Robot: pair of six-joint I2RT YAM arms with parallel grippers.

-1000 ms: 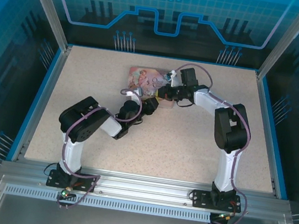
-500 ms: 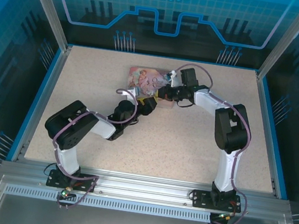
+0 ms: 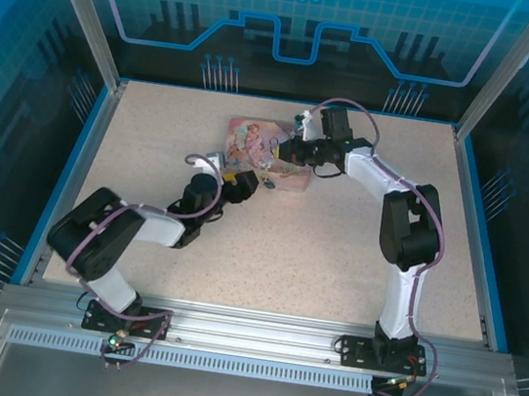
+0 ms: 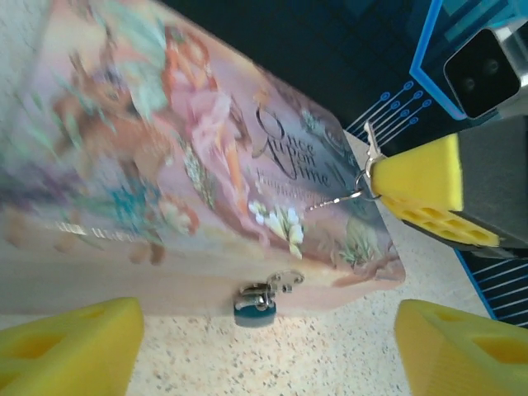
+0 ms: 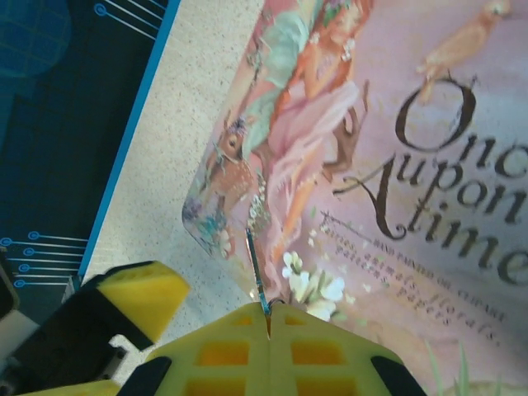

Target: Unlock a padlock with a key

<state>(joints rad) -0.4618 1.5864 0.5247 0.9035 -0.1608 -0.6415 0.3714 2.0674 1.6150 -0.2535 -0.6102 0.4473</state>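
1. The left arm (image 3: 137, 225) lies low over the table (image 3: 335, 257). It reaches from its base at the near left edge toward the middle, with its wrist pointing at the near side of the pink tin (image 3: 258, 140).
2. The left gripper (image 4: 268, 345) is spread wide. In the left wrist view its yellow pads (image 4: 70, 346) sit at either lower corner with the padlock and the tin's near wall between them, above the tabletop.
3. The right arm (image 3: 405, 233) rises from its base at the near right, bends at the elbow and stretches far and left, so that its wrist is over the tin's right part.
4. The right gripper (image 5: 270, 318) is pinched together on the key (image 5: 256, 272). The thin dark blade sticks out from between the closed yellow pads, above the tin's printed lid.
5. In the left wrist view, a small metal ring or tag hangs at the top of the right gripper's pads.
6. The padlock (image 4: 258, 304) hangs at the clasp on the tin's near wall, low by the table and centred between the left gripper's open pads. It is well apart from the key.
7. The tin lies flat on the table with its lid closed, between the two grippers.
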